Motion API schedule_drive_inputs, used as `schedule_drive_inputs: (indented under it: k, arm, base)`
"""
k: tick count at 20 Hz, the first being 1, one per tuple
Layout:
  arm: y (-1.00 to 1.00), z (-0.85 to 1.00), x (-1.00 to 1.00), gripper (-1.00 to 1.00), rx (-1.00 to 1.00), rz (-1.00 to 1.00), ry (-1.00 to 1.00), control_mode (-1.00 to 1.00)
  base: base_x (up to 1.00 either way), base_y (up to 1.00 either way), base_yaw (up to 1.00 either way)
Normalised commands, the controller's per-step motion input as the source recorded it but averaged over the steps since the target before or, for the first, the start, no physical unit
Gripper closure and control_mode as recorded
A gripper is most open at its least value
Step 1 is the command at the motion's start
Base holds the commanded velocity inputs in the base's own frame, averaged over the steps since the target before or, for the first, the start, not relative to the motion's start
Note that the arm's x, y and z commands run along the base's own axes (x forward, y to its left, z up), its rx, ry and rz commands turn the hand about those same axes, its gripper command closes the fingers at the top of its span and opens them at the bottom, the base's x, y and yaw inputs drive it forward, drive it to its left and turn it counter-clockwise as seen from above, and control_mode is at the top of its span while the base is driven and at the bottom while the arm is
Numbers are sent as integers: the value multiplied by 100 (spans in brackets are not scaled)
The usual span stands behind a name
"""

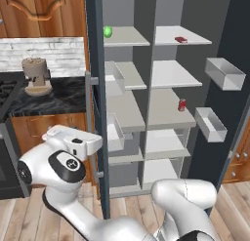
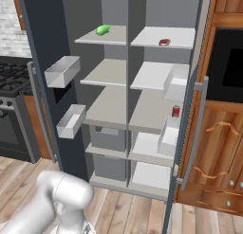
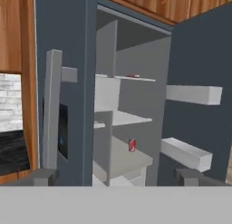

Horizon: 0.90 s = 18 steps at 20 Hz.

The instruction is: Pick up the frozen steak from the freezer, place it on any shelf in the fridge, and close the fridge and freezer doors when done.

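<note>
steak (image 1: 181,39) lying on top fridge shelf, already moved | both doors (image 1: 95,103) standing open, awaiting closing | fingers (image 3: 118,177) hanging apart, gripping nothing

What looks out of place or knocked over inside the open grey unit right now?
Nothing stands out. The small dark-red steak lies flat on the top right shelf, the red can stands upright lower down, and both slate-grey doors hang open.
</note>
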Motion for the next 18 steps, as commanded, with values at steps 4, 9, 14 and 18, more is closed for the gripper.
schedule_drive_inputs:
  k: [4, 9, 14, 18]
  arm:
    - [41, -22, 100, -100, -1, 0, 3, -100]
    - [38, -10, 92, -100, -3, -2, 2, -100]
    - [1, -7, 76, -100, 0, 0, 5, -100]
    - [0, -12, 76, -100, 0, 0, 10, -100]
  base:
    - [0, 0, 0]
    - [0, 0, 0]
    - [0, 0, 0]
    - [0, 0, 0]
